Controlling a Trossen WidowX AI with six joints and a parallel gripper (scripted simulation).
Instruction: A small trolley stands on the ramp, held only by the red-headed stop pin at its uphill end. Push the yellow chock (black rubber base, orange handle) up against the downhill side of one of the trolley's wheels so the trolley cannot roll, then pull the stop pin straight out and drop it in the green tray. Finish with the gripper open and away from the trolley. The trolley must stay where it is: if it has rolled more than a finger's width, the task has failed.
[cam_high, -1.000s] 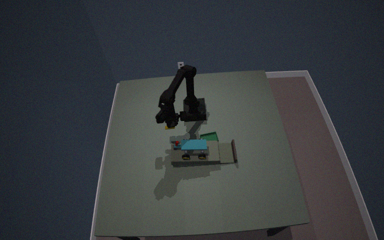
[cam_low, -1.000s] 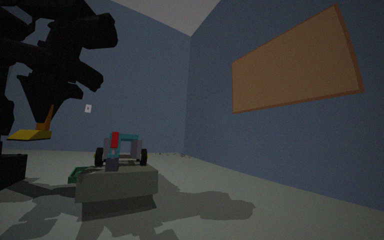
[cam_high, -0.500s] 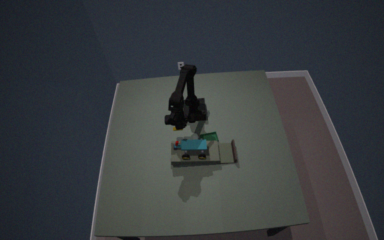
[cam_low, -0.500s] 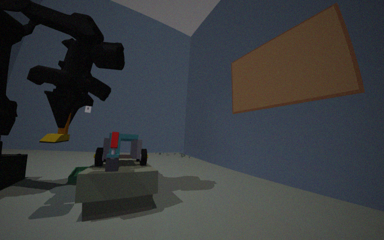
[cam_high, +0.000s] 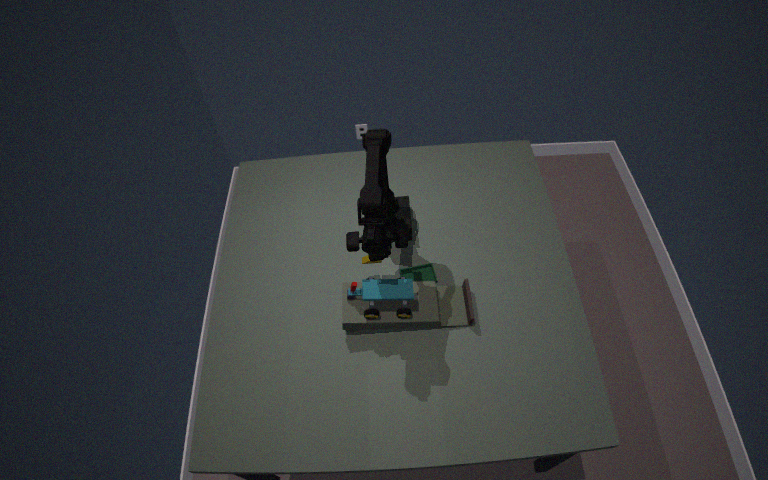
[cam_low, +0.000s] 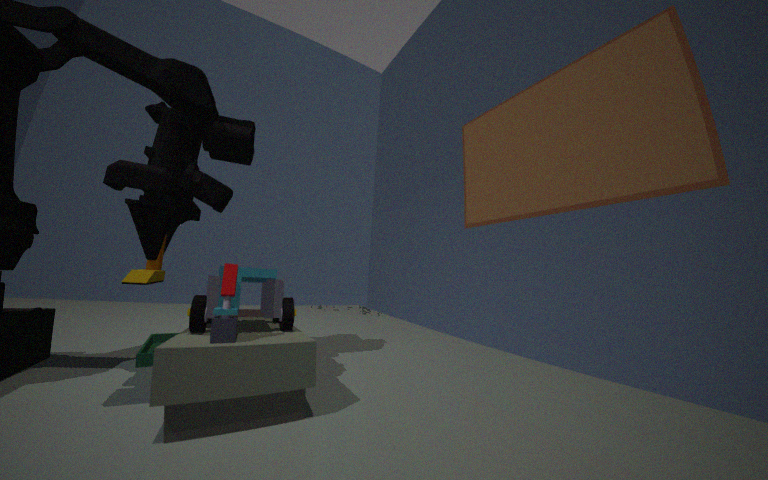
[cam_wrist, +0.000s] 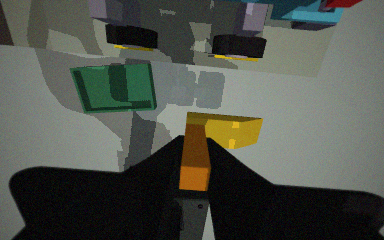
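Chock carried in the air beside the trolley

One trolley (cam_high: 386, 289) stands on one ramp (cam_high: 390, 318) with four black wheels counted across the views and one red-headed stop pin (cam_low: 228, 281) in place at its uphill end; one green tray (cam_wrist: 113, 87) lies on the worktop (cam_high: 317, 390) just beside the ramp; one yellow chock (cam_wrist: 233, 130) hangs clear of the worktop, near the trolley, its orange handle (cam_wrist: 195, 159) pinched between the nearly closed fingers of the single gripper (cam_wrist: 196, 165)

Matte black blocky arm (cam_high: 376, 186), tapered black jaws
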